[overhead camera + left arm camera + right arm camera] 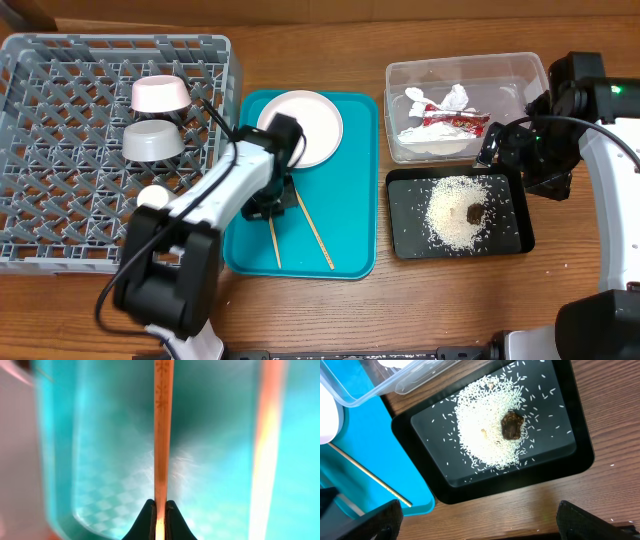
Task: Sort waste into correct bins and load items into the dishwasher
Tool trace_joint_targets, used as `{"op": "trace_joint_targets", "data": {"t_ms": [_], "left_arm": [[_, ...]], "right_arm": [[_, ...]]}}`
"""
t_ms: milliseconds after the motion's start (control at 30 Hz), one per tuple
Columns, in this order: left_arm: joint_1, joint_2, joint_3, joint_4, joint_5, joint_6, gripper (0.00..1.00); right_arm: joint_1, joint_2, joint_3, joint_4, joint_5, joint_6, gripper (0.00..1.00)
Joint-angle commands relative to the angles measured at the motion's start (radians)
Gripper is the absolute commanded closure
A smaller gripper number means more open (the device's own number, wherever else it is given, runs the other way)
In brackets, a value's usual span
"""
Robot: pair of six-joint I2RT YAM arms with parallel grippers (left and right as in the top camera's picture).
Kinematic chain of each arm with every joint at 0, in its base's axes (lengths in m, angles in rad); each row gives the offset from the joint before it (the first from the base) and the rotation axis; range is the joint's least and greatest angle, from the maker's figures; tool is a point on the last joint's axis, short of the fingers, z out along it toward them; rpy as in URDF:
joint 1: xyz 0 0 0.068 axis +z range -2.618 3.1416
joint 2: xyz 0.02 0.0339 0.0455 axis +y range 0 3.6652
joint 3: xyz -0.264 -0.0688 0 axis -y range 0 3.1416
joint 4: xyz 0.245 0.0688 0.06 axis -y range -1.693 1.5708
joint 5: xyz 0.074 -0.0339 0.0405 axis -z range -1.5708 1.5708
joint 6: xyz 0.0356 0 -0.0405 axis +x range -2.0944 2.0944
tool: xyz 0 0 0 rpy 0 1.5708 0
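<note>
My left gripper (272, 206) is low over the teal tray (360, 230) and shut on a wooden chopstick (162, 435), jaws (160, 516) pinching it. The second chopstick (315, 232) lies beside it on the tray. The large white plate (305, 125) sits at the tray's far end. My right gripper (503, 146) is open and empty, fingers wide apart (477, 520), above the black tray (435, 440), which holds rice (480, 435) and a brown lump (512, 426). The clear tub (465, 62) holds the red-and-white wrapper (452, 121) and the white napkin (455, 97).
The grey dish rack (60, 200) at left holds the pinkish-bottomed dish (160, 95), the grey bowl (152, 141) and the small white cup (153, 197). Bare wooden table lies in front of the trays.
</note>
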Motion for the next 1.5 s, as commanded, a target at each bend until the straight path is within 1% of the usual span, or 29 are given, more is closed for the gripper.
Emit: {"op": "trace_joint_targets", "data": {"t_ms": [0, 67, 100, 133, 300, 333, 400, 567, 633, 667, 733, 833, 867, 933, 967, 1000, 1067, 1100, 1167, 1233, 1333, 1400, 1467], "left_arm": [[0.068, -0.151, 0.105, -0.020, 0.003, 0.166, 0.96], [0.114, -0.186, 0.139, -0.027, 0.003, 0.238, 0.96], [0.160, -0.211, 0.162, -0.024, 0.003, 0.319, 0.96], [0.184, -0.220, 0.170, -0.019, 0.004, 0.356, 0.96], [0.281, -0.217, 0.174, 0.005, 0.004, 0.578, 0.96], [0.294, -0.211, 0.173, 0.010, 0.004, 0.610, 0.96], [0.320, -0.195, 0.173, 0.030, 0.004, 0.629, 0.96], [0.352, -0.132, 0.173, 0.053, 0.003, 0.629, 0.96], [0.354, -0.106, 0.173, 0.053, 0.002, 0.630, 0.86], [0.354, -0.094, 0.173, 0.053, -0.003, 0.629, 0.85], [0.354, -0.079, 0.173, 0.049, -0.012, 0.628, 0.77], [0.353, -0.078, 0.174, 0.046, -0.002, 0.610, 0.67], [0.351, -0.080, 0.177, 0.045, 0.018, 0.610, 0.65], [0.343, -0.080, 0.185, 0.037, 0.078, 0.608, 0.55], [0.337, -0.080, 0.191, 0.027, 0.121, 0.602, 0.51], [0.333, -0.080, 0.196, 0.018, 0.161, 0.584, 0.50], [0.307, -0.080, 0.198, -0.005, 0.296, 0.513, 0.45], [0.297, -0.080, 0.198, -0.011, 0.322, 0.476, 0.42], [0.266, -0.080, 0.197, -0.023, 0.358, 0.383, 0.43], [0.225, -0.080, 0.192, -0.023, 0.357, 0.338, 0.44], [0.154, -0.077, 0.183, -0.022, 0.338, 0.307, 0.43], [0.106, -0.073, 0.171, -0.021, 0.299, 0.263, 0.42], [0.062, -0.070, 0.154, -0.026, 0.246, 0.179, 0.44]], "right_arm": [[-0.001, -0.025, 0.025, 0.003, -0.001, -0.006, 0.00], [-0.001, -0.025, 0.025, 0.003, -0.001, -0.006, 0.00], [-0.001, -0.025, 0.025, 0.003, -0.001, -0.006, 0.00], [-0.001, -0.025, 0.025, 0.003, -0.001, -0.006, 0.00], [-0.001, -0.025, 0.025, 0.003, -0.001, -0.006, 0.00], [-0.001, -0.025, 0.025, 0.003, -0.001, -0.006, 0.00], [-0.001, -0.025, 0.025, 0.003, -0.001, -0.006, 0.00], [-0.001, -0.025, 0.025, 0.003, -0.001, -0.006, 0.00], [-0.001, -0.025, 0.025, 0.003, -0.001, -0.006, 0.00], [-0.001, -0.025, 0.025, 0.003, -0.001, -0.006, 0.00], [-0.001, -0.025, 0.025, 0.003, -0.001, -0.006, 0.00], [-0.001, -0.025, 0.025, 0.003, -0.001, -0.006, 0.00], [-0.001, -0.025, 0.025, 0.003, -0.001, -0.006, 0.00], [-0.001, -0.025, 0.025, 0.003, -0.001, -0.006, 0.00], [-0.001, -0.025, 0.025, 0.003, -0.001, -0.006, 0.00], [-0.001, -0.025, 0.025, 0.003, -0.001, -0.006, 0.00], [-0.001, -0.025, 0.025, 0.003, -0.001, -0.006, 0.00], [-0.001, -0.025, 0.025, 0.004, -0.001, -0.006, 0.00], [-0.001, -0.025, 0.025, 0.004, -0.001, -0.006, 0.00], [-0.001, -0.025, 0.025, 0.004, -0.001, -0.006, 0.00], [-0.001, -0.025, 0.025, 0.003, -0.001, -0.006, 0.00], [-0.001, -0.025, 0.025, 0.003, -0.001, -0.006, 0.00], [-0.001, -0.025, 0.025, 0.003, -0.001, -0.006, 0.00]]}}
